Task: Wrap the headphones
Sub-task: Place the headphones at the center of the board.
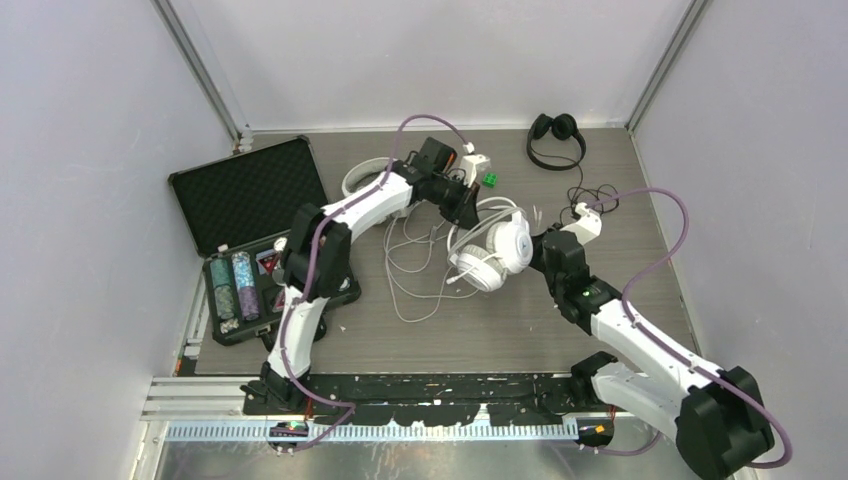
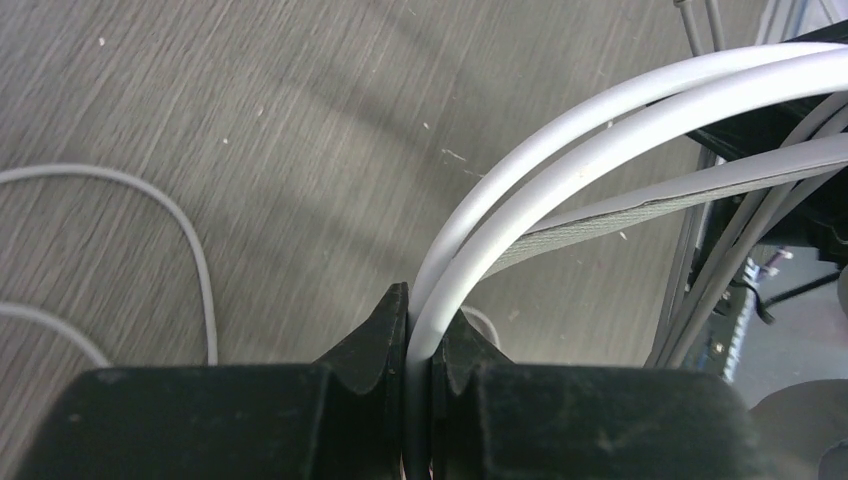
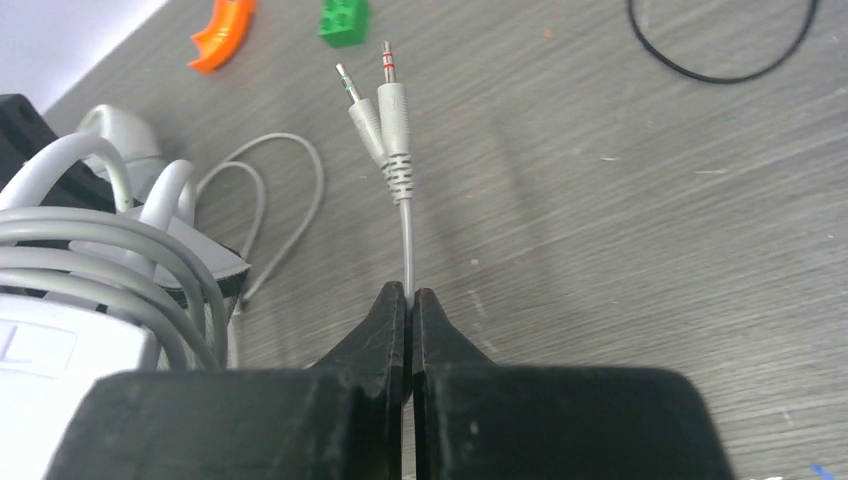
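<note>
The white over-ear headphones (image 1: 492, 252) are held up at the middle of the table. My left gripper (image 1: 466, 207) is shut on their twin-rail headband (image 2: 560, 140), with the jaws closed round the rails (image 2: 424, 330). My right gripper (image 1: 543, 243) is shut on the white cable just below its two jack plugs (image 3: 388, 110). Several turns of cable (image 3: 110, 255) lie round the headset. More white cable (image 1: 412, 272) trails loose on the table. The black headphones (image 1: 557, 136) lie at the back right. A second pale headset (image 1: 362, 178) is partly hidden behind my left arm.
An open black case (image 1: 250, 225) with poker chips sits at the left. A green brick (image 1: 491, 180) lies behind the left gripper. An orange piece (image 3: 220, 35) lies near the brick. The black cable (image 1: 592, 195) loops near the right gripper.
</note>
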You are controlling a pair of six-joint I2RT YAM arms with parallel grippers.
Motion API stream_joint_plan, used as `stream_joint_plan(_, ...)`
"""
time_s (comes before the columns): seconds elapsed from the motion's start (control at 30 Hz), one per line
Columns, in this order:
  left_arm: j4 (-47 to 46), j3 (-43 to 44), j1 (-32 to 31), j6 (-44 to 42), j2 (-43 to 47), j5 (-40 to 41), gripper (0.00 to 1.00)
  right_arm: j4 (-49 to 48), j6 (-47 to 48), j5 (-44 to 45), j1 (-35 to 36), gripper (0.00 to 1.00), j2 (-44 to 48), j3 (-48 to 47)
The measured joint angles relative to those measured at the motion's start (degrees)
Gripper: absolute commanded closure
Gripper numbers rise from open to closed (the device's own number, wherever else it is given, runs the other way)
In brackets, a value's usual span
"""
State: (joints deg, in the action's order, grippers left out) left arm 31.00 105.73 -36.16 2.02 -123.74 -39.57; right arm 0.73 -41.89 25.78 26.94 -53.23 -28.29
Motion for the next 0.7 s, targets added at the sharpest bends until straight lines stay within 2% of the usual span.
stream_joint_plan(0.13,-5.2,0.3,-0.5,0.4,-5.2,-0.7,1.0,-4.4,0.0,-3.3,-5.1,0.97,-3.3,4.0)
stream_joint_plan(0.3,-9.4,2.1,-1.3,1.8,-10.6,0.3,0.99,-9.6,-0.4,-9.5,-11.6,0.98,-12.7,4.8)
stream_joint_plan(0.4,-11.1,4.0,-1.9,2.2,-13.1,1.7,0.98,-12.3,-0.4,-13.4,-15.5,0.95,-17.4,4.8)
stream_joint_plan(0.7,-13.4,9.9,-4.6,4.8,-19.2,2.0,0.93,-15.8,1.9,-19.7,-22.7,0.86,-21.1,4.5)
